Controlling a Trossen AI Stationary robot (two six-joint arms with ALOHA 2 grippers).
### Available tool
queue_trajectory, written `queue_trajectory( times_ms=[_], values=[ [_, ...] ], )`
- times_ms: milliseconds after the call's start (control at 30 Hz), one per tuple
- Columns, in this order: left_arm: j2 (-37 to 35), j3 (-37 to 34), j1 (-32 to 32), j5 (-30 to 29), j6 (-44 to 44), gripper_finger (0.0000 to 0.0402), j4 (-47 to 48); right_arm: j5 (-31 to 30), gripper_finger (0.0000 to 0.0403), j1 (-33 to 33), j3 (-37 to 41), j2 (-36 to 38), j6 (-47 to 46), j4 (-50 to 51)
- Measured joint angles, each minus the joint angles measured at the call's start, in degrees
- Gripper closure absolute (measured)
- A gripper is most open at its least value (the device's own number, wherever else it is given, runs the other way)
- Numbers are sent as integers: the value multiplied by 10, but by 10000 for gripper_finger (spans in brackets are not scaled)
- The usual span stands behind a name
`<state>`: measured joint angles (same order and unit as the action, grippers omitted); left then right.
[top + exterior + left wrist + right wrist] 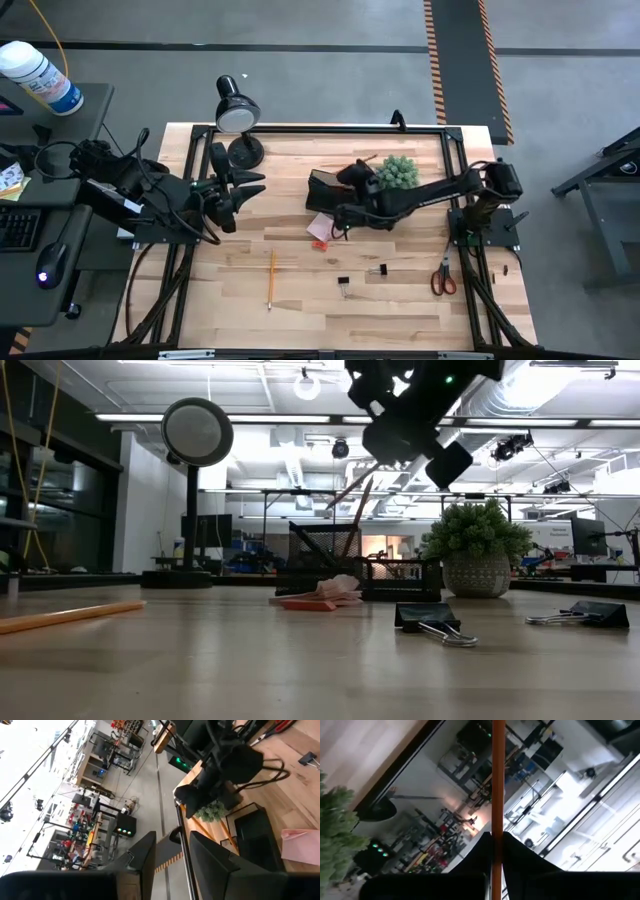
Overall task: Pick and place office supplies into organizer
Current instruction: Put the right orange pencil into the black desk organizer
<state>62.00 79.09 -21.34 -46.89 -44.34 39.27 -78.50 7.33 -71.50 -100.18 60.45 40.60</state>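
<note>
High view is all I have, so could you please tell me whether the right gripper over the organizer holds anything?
Observer: Yes. In the right wrist view the right gripper is shut on an orange pencil.
Operator: Thank you. Is the pencil in the organizer yet?
Observer: The low view shows it tilted, with its lower end still above the organizer's taller mesh section.
Operator: And is the left gripper carrying something?
Observer: No. The left wrist view shows the left gripper open with nothing between its fingers, waiting at the table's left side.
</note>
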Motion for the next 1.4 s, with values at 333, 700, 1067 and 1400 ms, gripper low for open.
queue_trajectory(
  times_ms=[333,700,1067,1400],
  values=[
    [0,0,0,0,-2,296,-2,20,389,28,-1,2,18,34],
    [0,0,0,0,-3,296,-2,36,389,4,-14,-1,36,37],
    [0,0,0,11,9,296,7,59,389,-3,-162,-56,22,109],
    [0,0,0,19,43,296,78,69,390,-7,-205,-121,10,173]
  ],
)
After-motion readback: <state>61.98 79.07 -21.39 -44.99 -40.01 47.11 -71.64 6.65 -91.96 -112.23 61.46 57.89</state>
